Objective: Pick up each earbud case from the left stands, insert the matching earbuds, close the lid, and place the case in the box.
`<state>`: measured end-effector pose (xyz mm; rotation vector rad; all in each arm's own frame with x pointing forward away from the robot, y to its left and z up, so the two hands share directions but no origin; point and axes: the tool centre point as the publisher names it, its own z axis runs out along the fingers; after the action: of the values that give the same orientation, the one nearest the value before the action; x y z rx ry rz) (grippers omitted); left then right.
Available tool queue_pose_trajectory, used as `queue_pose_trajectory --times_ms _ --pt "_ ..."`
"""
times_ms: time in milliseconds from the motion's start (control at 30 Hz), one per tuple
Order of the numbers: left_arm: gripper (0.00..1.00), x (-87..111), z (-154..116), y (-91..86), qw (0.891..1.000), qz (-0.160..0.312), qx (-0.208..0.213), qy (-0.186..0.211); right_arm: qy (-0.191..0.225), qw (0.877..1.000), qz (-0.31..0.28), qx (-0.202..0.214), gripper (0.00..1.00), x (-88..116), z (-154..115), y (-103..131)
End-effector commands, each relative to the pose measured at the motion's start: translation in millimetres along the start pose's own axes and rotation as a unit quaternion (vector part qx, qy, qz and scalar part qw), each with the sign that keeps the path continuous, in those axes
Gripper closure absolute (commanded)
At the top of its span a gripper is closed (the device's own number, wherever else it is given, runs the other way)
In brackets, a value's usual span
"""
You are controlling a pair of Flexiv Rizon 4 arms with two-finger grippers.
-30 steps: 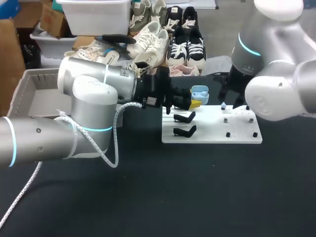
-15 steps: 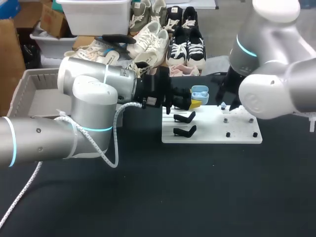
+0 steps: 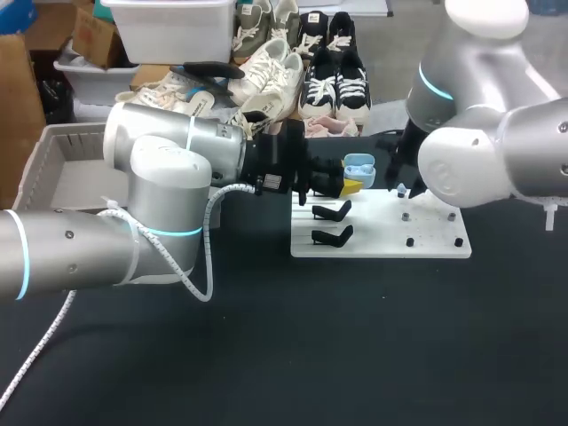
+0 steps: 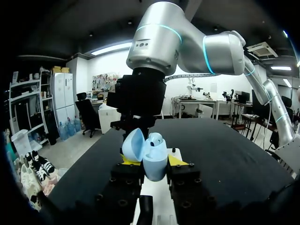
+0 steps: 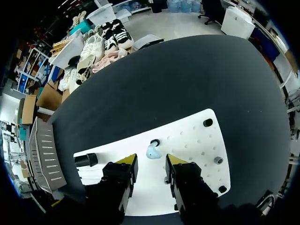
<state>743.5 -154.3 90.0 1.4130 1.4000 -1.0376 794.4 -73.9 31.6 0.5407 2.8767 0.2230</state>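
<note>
Just above the middle of the head view, the left gripper (image 3: 350, 186) is closed on a pale blue earbud case (image 3: 359, 166). It holds the case over the upper left corner of a white board (image 3: 382, 241). The left arm (image 3: 160, 169) comes in from the frame's left edge and lies across the black table (image 3: 266, 355). In the left wrist view the case stands upright between the two yellow tips, gripped from both sides low on its body, with the lid swung open. A small pale shape sits in the case's body, but I cannot tell whether it is an earbud.

The right arm (image 3: 479, 169) comes in from the upper right of the head view and hangs over the board's upper middle, just right of the case. The right wrist view shows the right gripper (image 5: 151, 160) with its fingers apart and nothing between them. A single pale blue earbud (image 5: 152, 151) sits on the board just ahead of the tips.

Two black stands (image 3: 333, 211) lie on the left part of the board, below the case. A grey box (image 3: 53, 169) sits at the head view's left edge, behind the left arm.
</note>
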Motion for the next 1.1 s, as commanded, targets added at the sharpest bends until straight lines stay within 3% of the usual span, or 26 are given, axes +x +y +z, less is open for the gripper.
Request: queue_pose_trajectory --times_ms 33,733,1100 --pt "1.00 0.3 0.2 -0.7 1.000 0.000 -0.002 -0.001 0.003 1.000 0.000 0.001 0.64 -3.0 2.1 0.8" --pt "1.00 0.3 0.2 -0.7 1.000 0.000 -0.002 -0.001 0.009 1.000 0.005 -0.001 0.69 -6.4 8.0 -0.9" --pt "1.00 0.3 0.2 -0.7 1.000 0.000 -0.002 -0.001 0.013 1.000 0.006 -0.001 0.76 -5.6 10.7 -0.6"
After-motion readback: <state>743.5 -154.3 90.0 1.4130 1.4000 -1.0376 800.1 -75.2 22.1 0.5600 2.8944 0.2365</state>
